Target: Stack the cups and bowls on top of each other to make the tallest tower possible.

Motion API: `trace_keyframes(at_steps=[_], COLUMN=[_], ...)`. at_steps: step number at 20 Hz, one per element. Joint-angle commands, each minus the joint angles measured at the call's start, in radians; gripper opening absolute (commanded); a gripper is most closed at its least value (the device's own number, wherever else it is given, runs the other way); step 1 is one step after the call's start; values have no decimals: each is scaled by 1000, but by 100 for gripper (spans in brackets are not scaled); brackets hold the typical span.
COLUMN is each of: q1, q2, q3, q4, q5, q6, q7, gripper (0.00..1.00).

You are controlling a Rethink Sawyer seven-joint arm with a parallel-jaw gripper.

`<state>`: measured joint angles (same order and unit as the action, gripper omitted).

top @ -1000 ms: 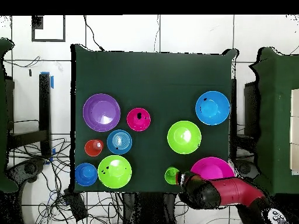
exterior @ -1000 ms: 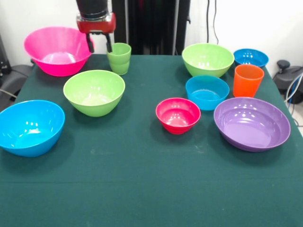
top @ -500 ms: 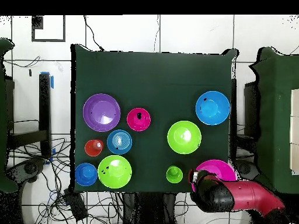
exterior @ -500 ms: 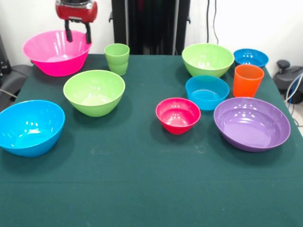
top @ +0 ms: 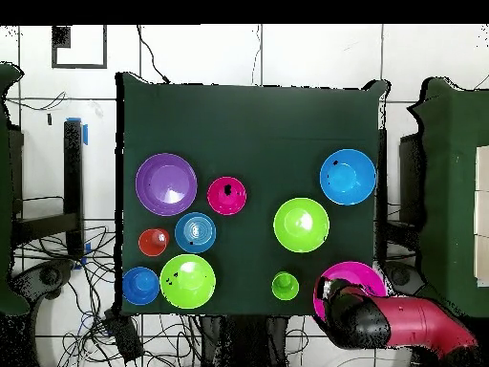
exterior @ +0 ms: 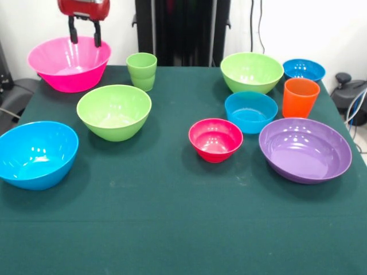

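My gripper (exterior: 85, 35) hangs open and empty above the back rim of the big pink bowl (exterior: 69, 63); overhead, the gripper (top: 329, 290) sits over that pink bowl (top: 361, 275). Two light green cups (exterior: 143, 70), one nested in the other, stand upright to the right of the pink bowl. A lime bowl (exterior: 114, 112) and a large blue bowl (exterior: 35, 153) lie nearer on the left. On the right are another lime bowl (exterior: 251, 72), a small blue bowl (exterior: 303, 70), the orange cup (exterior: 300, 97), a mid-size blue bowl (exterior: 250, 112), the red-pink bowl (exterior: 215, 139) and the shallow purple bowl (exterior: 304, 149). Nothing else is stacked.
The dark green cloth table (exterior: 172, 229) carries everything, and all bowls stand mouth up. The pink bowl overhangs the table's back left corner. Cables and dark equipment lie on the floor beside the table (top: 57, 277).
The gripper has left the light green cups' side, risen, and moved left in the front view to hang over the pink bowl. The light green cups and the pink bowl have shifted slightly; the rest have not moved.
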<state>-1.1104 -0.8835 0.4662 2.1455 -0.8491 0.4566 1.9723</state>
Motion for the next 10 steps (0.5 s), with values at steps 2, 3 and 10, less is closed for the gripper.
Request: trace_keyframes(at_steps=[2,3,10], q1=[69,73,138], q2=[98,103,182], q3=[64,62,39], q4=[25,24,-35], q5=[-30,-31,-45], q6=[36,33,6], q7=[-116,-111,-57], gripper=[100,100,100])
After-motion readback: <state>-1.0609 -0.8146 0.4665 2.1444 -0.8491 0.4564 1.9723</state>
